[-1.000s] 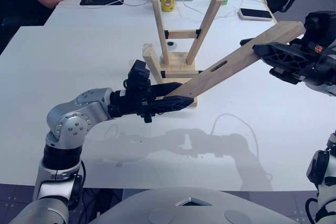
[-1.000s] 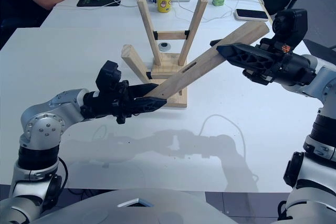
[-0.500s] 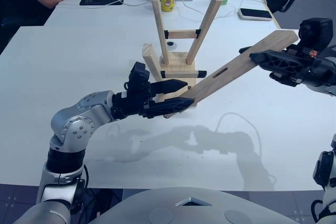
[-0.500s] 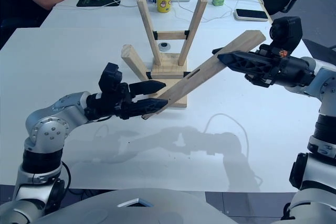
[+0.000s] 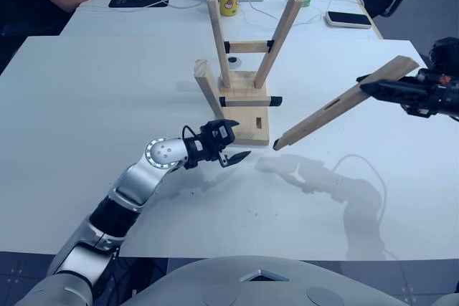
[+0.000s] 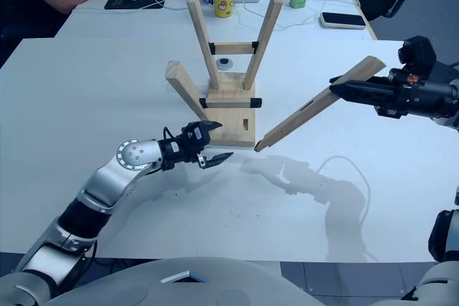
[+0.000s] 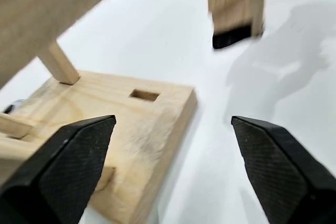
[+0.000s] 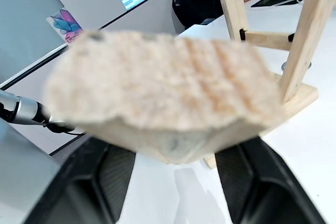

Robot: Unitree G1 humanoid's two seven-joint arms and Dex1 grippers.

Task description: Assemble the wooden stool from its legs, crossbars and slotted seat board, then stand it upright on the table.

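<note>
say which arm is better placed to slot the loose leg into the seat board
Right: the right gripper holds the loose leg, tip near the seat board; the left gripper is empty.

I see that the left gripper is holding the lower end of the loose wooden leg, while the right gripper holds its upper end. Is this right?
Not quite. The left gripper is open and holds nothing. It is beside the seat board, apart from the loose leg, as the left eye view shows. The right gripper does hold the leg's upper end.
</note>
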